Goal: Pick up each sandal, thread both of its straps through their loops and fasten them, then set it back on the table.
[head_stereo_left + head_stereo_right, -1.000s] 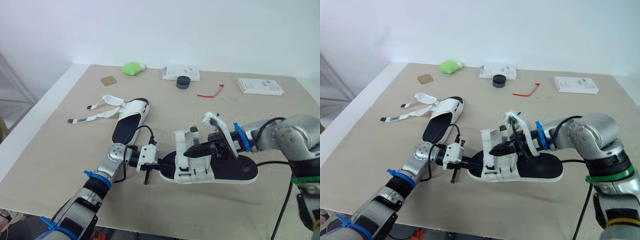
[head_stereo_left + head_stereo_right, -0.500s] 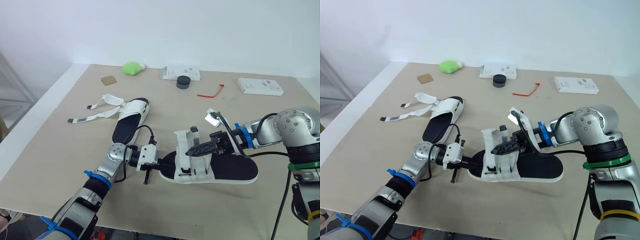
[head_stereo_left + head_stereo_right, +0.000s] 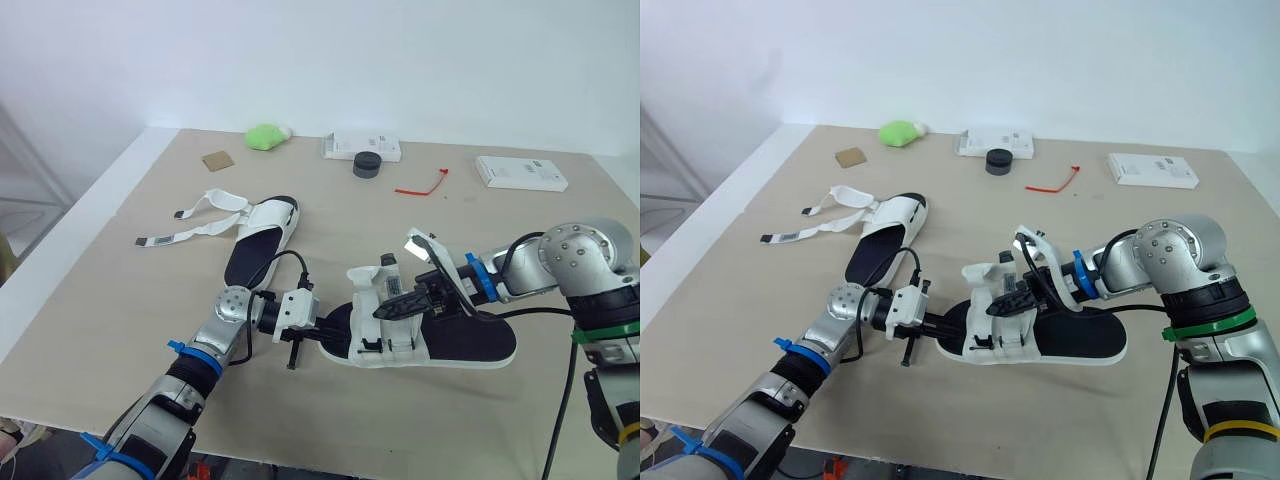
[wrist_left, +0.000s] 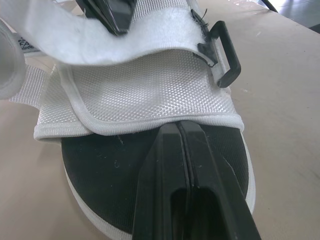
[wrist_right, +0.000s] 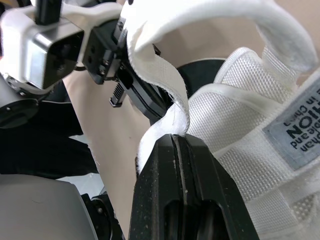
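Observation:
The near sandal [image 3: 470, 338], with a black footbed and white straps, lies at the table's front centre. My left gripper [image 3: 322, 337] is shut on its toe edge, the closed fingertips [image 4: 178, 131] resting on the black footbed just in front of the white front band [image 4: 150, 92]. A black buckle loop [image 4: 224, 59] sits at that band's side. Reaching in from the heel side, my right gripper [image 3: 383, 311] is shut on a white strap [image 5: 160, 85] above the front band. The second sandal [image 3: 258, 232] lies further back on the left, its two straps [image 3: 190, 228] spread open on the table.
Along the far edge lie a green object [image 3: 266, 136], a brown card [image 3: 217, 160], a white box [image 3: 360, 146] with a black round lid [image 3: 366, 165] in front, a red tie [image 3: 420, 186] and another white box [image 3: 520, 172]. The table's front edge is near.
My right wrist has rolled and dropped slightly, keeping the strap over the front band. The left gripper and the sandal's sole have stayed put.

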Available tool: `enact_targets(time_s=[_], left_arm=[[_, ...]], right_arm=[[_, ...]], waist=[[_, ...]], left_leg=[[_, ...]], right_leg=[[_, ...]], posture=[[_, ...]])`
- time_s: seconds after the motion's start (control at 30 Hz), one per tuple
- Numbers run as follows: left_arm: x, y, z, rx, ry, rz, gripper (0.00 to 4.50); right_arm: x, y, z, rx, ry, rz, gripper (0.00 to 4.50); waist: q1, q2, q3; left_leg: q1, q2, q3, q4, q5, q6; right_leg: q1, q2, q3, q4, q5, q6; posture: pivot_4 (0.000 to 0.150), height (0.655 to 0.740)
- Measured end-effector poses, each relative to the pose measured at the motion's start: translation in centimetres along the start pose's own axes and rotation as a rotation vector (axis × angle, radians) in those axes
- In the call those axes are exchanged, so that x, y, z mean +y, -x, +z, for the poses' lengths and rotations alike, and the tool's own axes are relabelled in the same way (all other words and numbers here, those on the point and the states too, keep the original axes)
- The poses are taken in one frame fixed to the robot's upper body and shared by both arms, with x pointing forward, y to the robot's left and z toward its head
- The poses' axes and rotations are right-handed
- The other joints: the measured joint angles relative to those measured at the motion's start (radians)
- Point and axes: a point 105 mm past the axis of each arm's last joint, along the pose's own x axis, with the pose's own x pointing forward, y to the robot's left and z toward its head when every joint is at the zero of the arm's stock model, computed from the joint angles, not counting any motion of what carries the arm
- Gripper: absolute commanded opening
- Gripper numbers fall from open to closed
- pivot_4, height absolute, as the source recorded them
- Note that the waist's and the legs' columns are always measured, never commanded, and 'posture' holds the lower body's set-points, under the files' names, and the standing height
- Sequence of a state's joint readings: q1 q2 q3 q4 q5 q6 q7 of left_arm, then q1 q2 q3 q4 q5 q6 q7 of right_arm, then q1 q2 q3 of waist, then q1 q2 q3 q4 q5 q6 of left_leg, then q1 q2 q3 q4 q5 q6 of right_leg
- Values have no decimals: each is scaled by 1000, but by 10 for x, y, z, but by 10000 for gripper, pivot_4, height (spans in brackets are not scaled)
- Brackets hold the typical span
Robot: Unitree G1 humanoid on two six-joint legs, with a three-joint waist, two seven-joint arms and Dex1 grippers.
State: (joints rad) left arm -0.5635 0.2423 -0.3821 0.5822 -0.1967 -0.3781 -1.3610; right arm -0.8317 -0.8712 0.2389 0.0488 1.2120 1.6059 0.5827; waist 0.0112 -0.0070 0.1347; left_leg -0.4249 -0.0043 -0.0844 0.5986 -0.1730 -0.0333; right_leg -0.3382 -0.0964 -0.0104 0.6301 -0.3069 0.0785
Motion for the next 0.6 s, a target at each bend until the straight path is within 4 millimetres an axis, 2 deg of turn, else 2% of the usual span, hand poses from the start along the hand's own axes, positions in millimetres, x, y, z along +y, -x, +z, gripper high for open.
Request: enact_targets(time_s=[0.2,0.37,0.6], left_arm=[[0,0,0,0,0,1,0],[0,0,0,-1,0,2,0],[0,0,0,-1,1,3,0]], right_arm=[[-4,-5,-2,20,-22,-10,637],[2,-2,8,4,-37,29,637],[0,-7,-7,54,-9,-3,637]], waist=[[0,0,0],[0,0,0],[0,0,0]], left_leg=[[0,0,0,0,0,0],[0,0,0,0,0,0],[0,0,0,0,0,0]], right_leg=[[0,0,0,0,0,0],[0,0,0,0,0,0],[0,0,0,0,0,0]], posture=[[1500,7400],[1500,7400],[1500,7400]])
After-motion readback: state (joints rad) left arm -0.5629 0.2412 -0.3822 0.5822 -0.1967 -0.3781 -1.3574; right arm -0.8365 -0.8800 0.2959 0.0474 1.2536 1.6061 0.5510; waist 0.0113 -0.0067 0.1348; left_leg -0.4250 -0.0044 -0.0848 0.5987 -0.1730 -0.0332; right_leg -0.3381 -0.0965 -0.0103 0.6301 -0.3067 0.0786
